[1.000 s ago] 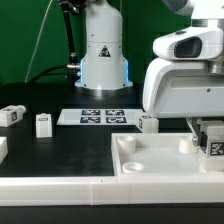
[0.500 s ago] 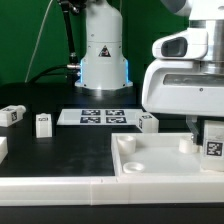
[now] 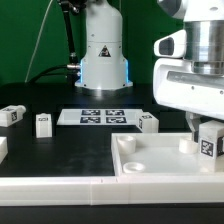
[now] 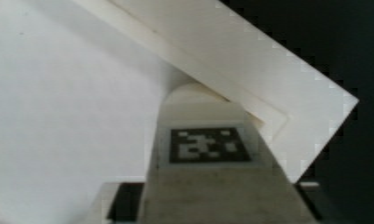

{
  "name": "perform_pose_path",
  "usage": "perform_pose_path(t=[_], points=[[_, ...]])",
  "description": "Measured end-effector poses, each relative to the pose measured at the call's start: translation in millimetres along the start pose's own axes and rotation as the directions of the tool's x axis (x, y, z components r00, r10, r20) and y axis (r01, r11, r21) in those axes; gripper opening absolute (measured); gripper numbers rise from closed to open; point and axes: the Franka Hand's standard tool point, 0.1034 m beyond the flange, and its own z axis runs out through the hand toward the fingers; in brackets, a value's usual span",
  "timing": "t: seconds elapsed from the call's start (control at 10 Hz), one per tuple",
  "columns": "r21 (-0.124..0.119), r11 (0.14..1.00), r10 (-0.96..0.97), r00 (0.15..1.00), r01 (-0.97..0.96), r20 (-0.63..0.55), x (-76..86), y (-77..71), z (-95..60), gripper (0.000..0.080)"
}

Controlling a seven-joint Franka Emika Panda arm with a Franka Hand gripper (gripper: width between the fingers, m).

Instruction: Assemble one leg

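While the arm hangs at the exterior view's right, the gripper point(image 3: 207, 128) has its jaws clamped on the leg point(image 3: 209, 141), a small white block with a black-and-white tag on its face, held upright above the right part of the white tray piece point(image 3: 150, 168). Open room under the leg is slim; whether it touches the tray cannot be told. A round corner socket point(image 3: 187, 145) sits just beside the leg on its left, another socket point(image 3: 125, 144) at the tray's far left corner. The tray's front rim runs close to the desk point(image 3: 40, 150) front edge, where a long white rail point(image 3: 60, 189) lies.

Another leg point(image 3: 148, 122) stands near the tray's back edge, between tray and marker board point(image 3: 98, 117). More legs point(image 3: 43, 123) point(image 3: 11, 115) sit well apart on the exterior view's left, with free black desk around them. The robot base point(image 3: 103, 55) stands behind the marker board, bearing a triangular warning label; no text is readable.

The wrist view shows the leg point(image 4: 210, 165) between dark fingers point(image 4: 127, 198), its tag facing the camera, over the tray's white floor and raised rim point(image 4: 255, 70).
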Motion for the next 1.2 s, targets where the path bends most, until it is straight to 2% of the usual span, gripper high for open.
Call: perform_pose_path(t=[0.2, 0.4, 0.5, 0.7, 0.9, 1.0, 1.1, 1.2], points=[[0.008, 0.963, 0.268, 0.963, -0.269, 0.006, -2.9, 0.2, 0.0, 0.0290], [0.009, 0.868, 0.496, 0.868, -0.497, 0.011, -6.6, -1.2, -0.7, 0.0290], [0.014, 0.820, 0.572, 0.820, -0.573, 0.017, -7.2, -2.1, -0.7, 0.0290], [0.010, 0.710, 0.704, 0.710, -0.704, 0.033, -6.3, -2.1, -0.5, 0.0290], [0.009, 0.724, 0.690, 0.723, -0.690, 0.036, -7.0, -1.9, -0.2, 0.0301], [0.011, 0.754, 0.656, 0.754, -0.657, 0.036, -7.1, -2.0, -0.2, 0.0544], [0.013, 0.783, 0.622, 0.782, -0.622, 0.036, -6.0, -2.0, -0.4, 0.0544], [0.018, 0.837, 0.546, 0.837, -0.547, 0.034, -3.6, -1.9, -0.9, 0.0626]])
